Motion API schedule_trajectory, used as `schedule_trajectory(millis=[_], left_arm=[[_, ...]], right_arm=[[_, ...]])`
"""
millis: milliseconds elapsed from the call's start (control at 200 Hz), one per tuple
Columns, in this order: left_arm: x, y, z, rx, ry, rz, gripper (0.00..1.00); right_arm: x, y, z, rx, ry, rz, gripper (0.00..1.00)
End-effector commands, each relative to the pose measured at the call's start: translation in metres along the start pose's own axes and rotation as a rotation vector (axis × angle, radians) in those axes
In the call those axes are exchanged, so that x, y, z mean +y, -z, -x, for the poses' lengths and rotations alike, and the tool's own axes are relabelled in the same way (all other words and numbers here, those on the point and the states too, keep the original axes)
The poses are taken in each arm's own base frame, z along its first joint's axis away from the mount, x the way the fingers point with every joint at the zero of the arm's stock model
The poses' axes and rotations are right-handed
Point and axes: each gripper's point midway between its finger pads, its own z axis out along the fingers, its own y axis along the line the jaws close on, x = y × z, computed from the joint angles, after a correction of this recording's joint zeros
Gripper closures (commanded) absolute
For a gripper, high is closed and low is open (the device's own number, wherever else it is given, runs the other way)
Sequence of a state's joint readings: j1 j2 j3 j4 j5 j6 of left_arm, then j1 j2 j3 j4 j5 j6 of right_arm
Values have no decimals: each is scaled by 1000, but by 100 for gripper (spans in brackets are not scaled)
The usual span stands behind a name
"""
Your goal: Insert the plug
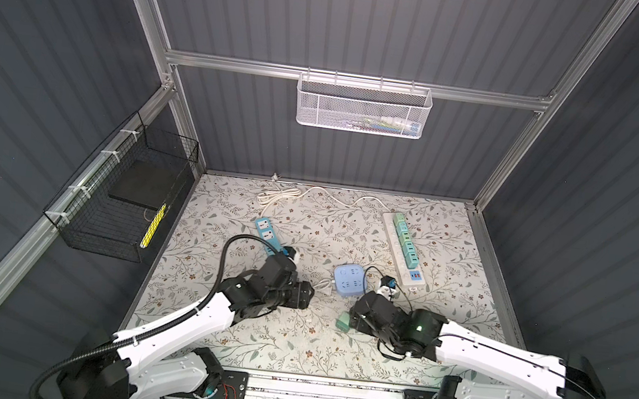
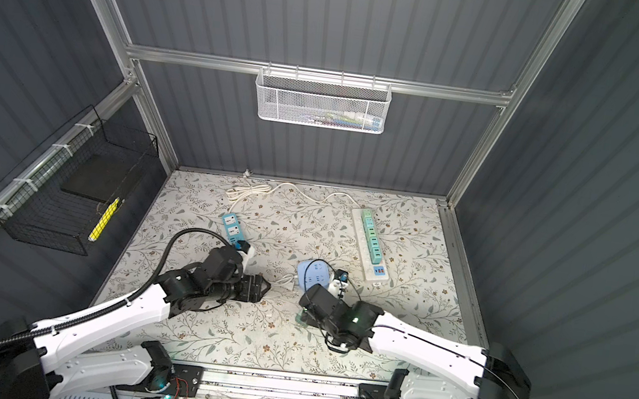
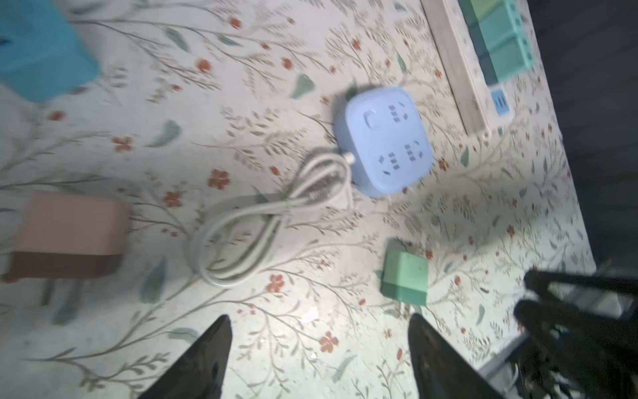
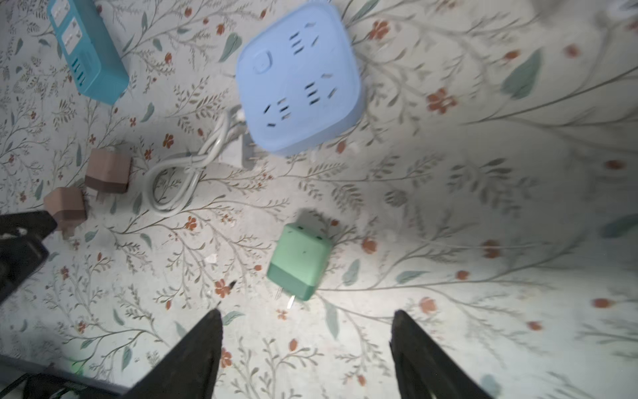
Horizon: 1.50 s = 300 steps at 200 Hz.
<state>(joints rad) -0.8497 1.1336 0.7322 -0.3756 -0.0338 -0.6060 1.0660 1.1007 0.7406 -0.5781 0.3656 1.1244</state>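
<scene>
Green plug point(image 4: 299, 259), lying at centre frame, looks light, rigid and slick; best pinched across its flat sides. Left gripper point(image 3: 320, 316) and right gripper point(image 4: 307, 311) both gape empty.

In the top right view the green plug point(image 1: 342, 322) point(image 2: 301, 315) is mostly hidden behind the wrist of the right arm point(image 1: 498, 354); only a small corner shows. The things inside the white basket point(image 1: 322, 104) are too small to name. The left wrist view is blurred. There the teal power strip point(image 3: 41, 48), the pink plug point(image 3: 69, 228) and the long white power strip point(image 3: 455, 62) are each cut off by the picture's edge. The fingers of the left gripper point(image 3: 319, 317) and of the right gripper point(image 4: 306, 312) also run out of their wrist pictures.
</scene>
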Motion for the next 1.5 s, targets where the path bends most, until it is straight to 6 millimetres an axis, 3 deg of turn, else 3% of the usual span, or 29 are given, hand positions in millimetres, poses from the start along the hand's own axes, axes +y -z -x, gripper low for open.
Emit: schedule_trajectory(millis=[0,165,340,480,675,850,1010,1036,1306,1496], left_arm=[[-26,-5,-10,48,-135,41,21],[-62,-30,-35,124,-296,131,21],[-90,-65,-51,208,-412,202,23],[-87,-87,-55,245,-432,295,25],[-85,-100,-54,257,-423,355,27],[-87,-118,-65,303,-407,363,38],[-81,-128,-74,343,-404,395,42],[-90,-128,-65,325,-397,385,44],[-86,-128,-69,346,-383,413,50],[-88,-113,-61,338,-398,411,39]], right_arm=[[-58,12,9,-48,92,-139,28],[-92,28,23,-91,13,-69,42],[-101,30,27,-78,1,-6,48],[-103,24,28,-43,45,-25,48],[-96,21,35,-52,59,0,48],[-100,19,41,-65,57,-18,48],[-101,18,44,-72,53,-4,48],[-100,18,45,-73,52,-1,47],[-99,14,48,-58,41,32,47],[-98,13,49,-50,30,54,47]])
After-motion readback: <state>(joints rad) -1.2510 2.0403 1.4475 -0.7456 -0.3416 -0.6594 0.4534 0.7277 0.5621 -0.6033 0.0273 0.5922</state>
